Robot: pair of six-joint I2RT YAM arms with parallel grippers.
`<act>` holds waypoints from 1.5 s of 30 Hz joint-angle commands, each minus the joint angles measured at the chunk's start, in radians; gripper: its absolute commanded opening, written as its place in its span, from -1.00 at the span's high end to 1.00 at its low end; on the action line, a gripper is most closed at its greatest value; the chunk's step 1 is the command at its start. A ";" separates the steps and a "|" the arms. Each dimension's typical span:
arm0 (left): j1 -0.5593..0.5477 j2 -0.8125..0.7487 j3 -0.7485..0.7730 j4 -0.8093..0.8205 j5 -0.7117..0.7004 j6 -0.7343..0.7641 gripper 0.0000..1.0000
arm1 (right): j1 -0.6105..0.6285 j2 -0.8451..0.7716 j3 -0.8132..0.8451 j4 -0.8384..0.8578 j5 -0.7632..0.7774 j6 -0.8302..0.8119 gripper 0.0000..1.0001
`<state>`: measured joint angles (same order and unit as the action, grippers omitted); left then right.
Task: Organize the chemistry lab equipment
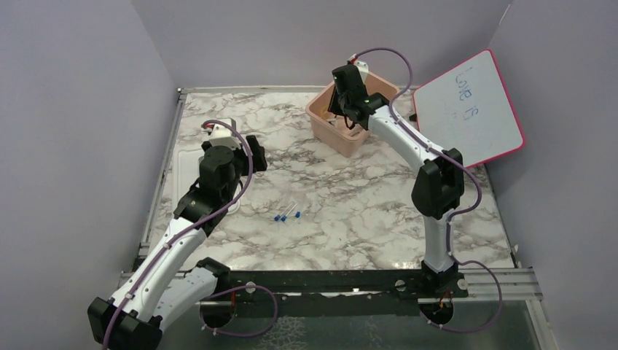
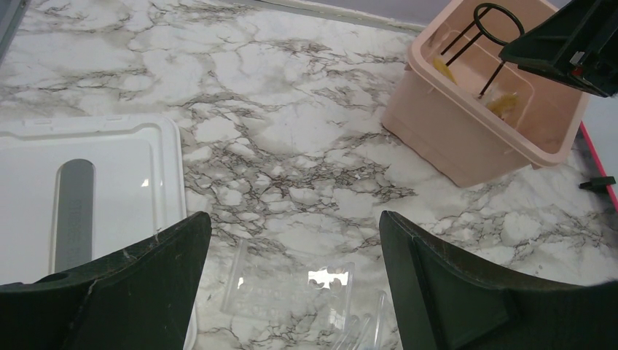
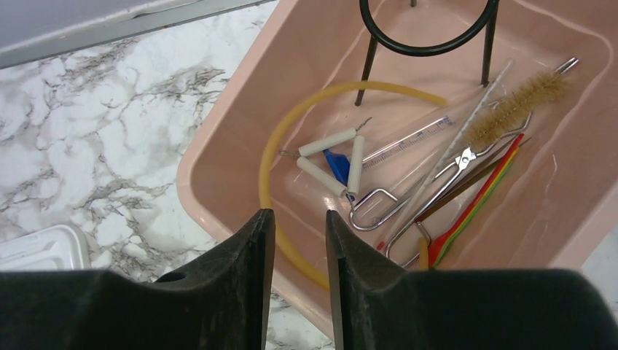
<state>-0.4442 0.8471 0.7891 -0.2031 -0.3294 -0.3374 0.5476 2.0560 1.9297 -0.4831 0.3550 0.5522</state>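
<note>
Top external, whiteboard [image 1: 470, 109] scrawl unreadable, left fingers [image 2: 131, 284] wide, right fingers [image 3: 226, 284] narrow above bin [image 3: 218, 153].

Marble table [image 1: 364, 226], bin [image 1: 342, 144], lid [image 2: 131, 146], blue-tipped pieces [image 1: 288, 216]

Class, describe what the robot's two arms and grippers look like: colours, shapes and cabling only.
The left arm and right arm have white link shells with black joint housings. A purple cable loops along each. The left gripper and right gripper each end in two matte black, wedge-shaped fingers.
</note>
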 commanded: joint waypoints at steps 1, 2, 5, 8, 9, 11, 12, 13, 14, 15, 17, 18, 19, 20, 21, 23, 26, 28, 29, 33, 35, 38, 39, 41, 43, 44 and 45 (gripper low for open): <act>0.009 -0.007 0.008 0.029 0.014 -0.005 -0.77 | -0.005 -0.033 0.052 -0.047 -0.011 -0.013 0.26; 0.009 -0.007 0.008 0.028 0.014 -0.005 -0.77 | -0.005 -0.049 0.050 -0.042 -0.021 -0.021 0.25; 0.009 -0.005 0.009 0.028 0.016 -0.005 -0.78 | -0.004 -0.110 0.023 -0.026 -0.070 -0.054 0.23; 0.009 -0.001 0.007 0.030 0.023 -0.008 -0.78 | -0.005 -0.189 -0.050 -0.005 -0.157 -0.089 0.23; 0.009 0.001 0.008 0.030 0.026 -0.009 -0.78 | -0.005 -0.222 -0.088 0.003 -0.186 -0.093 0.22; 0.009 0.005 0.008 0.030 0.035 -0.014 -0.77 | -0.003 -0.282 -0.169 0.023 -0.255 -0.097 0.22; 0.009 0.008 0.009 0.030 0.041 -0.016 -0.77 | 0.001 -0.314 -0.215 0.034 -0.276 -0.092 0.22; 0.009 0.010 0.008 0.030 0.044 -0.018 -0.78 | 0.006 -0.343 -0.262 0.054 -0.304 -0.089 0.22; 0.009 0.013 0.007 0.029 0.042 -0.022 -0.78 | 0.014 -0.370 -0.305 0.068 -0.323 -0.087 0.22; 0.009 0.015 0.008 0.027 0.038 -0.026 -0.77 | 0.026 -0.393 -0.341 0.074 -0.330 -0.078 0.22; 0.010 0.021 0.009 0.021 0.030 -0.030 -0.78 | 0.059 -0.429 -0.409 0.081 -0.340 -0.067 0.22; 0.010 0.021 0.010 0.019 0.029 -0.033 -0.78 | 0.078 -0.443 -0.438 0.083 -0.340 -0.063 0.22; 0.010 0.025 0.010 0.018 0.029 -0.036 -0.78 | 0.098 -0.458 -0.469 0.079 -0.333 -0.055 0.22; 0.010 0.027 0.008 0.018 0.032 -0.039 -0.78 | 0.119 -0.468 -0.503 0.078 -0.326 -0.041 0.22; 0.010 0.031 0.008 0.019 0.035 -0.042 -0.78 | 0.137 -0.478 -0.537 0.081 -0.320 -0.028 0.22; 0.010 0.040 0.007 0.020 0.047 -0.050 -0.78 | 0.174 -0.489 -0.604 0.088 -0.306 0.008 0.22; 0.010 0.052 0.013 0.024 0.067 -0.057 -0.78 | 0.221 -0.475 -0.689 0.095 -0.289 0.067 0.21; 0.012 0.056 0.014 0.029 0.070 -0.059 -0.78 | 0.250 -0.446 -0.722 0.092 -0.295 0.097 0.21; 0.012 0.054 0.014 0.031 0.070 -0.061 -0.78 | 0.262 -0.428 -0.727 0.084 -0.296 0.110 0.21; 0.013 0.048 0.007 0.037 0.073 -0.063 -0.77 | 0.304 -0.359 -0.731 0.074 -0.294 0.137 0.21; 0.013 0.046 0.006 0.036 0.072 -0.062 -0.78 | 0.320 -0.328 -0.725 0.083 -0.312 0.145 0.21; 0.015 0.042 0.007 0.036 0.068 -0.059 -0.78 | 0.352 -0.277 -0.705 0.093 -0.337 0.155 0.21; 0.015 0.043 0.007 0.036 0.067 -0.058 -0.77 | 0.365 -0.258 -0.694 0.093 -0.340 0.157 0.21; 0.015 0.041 0.007 0.036 0.066 -0.055 -0.78 | 0.390 -0.218 -0.667 0.085 -0.343 0.161 0.21; 0.016 0.041 0.006 0.035 0.063 -0.054 -0.77 | 0.412 -0.180 -0.635 0.067 -0.337 0.169 0.21; 0.016 0.040 0.006 0.034 0.063 -0.052 -0.77 | 0.420 -0.162 -0.621 0.061 -0.332 0.172 0.21; 0.016 0.040 0.005 0.034 0.061 -0.052 -0.77 | 0.429 -0.146 -0.608 0.055 -0.323 0.176 0.21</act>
<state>-0.4332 0.9043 0.7891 -0.1967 -0.2771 -0.3885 0.9398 1.8538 1.2484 -0.4133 0.0353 0.6971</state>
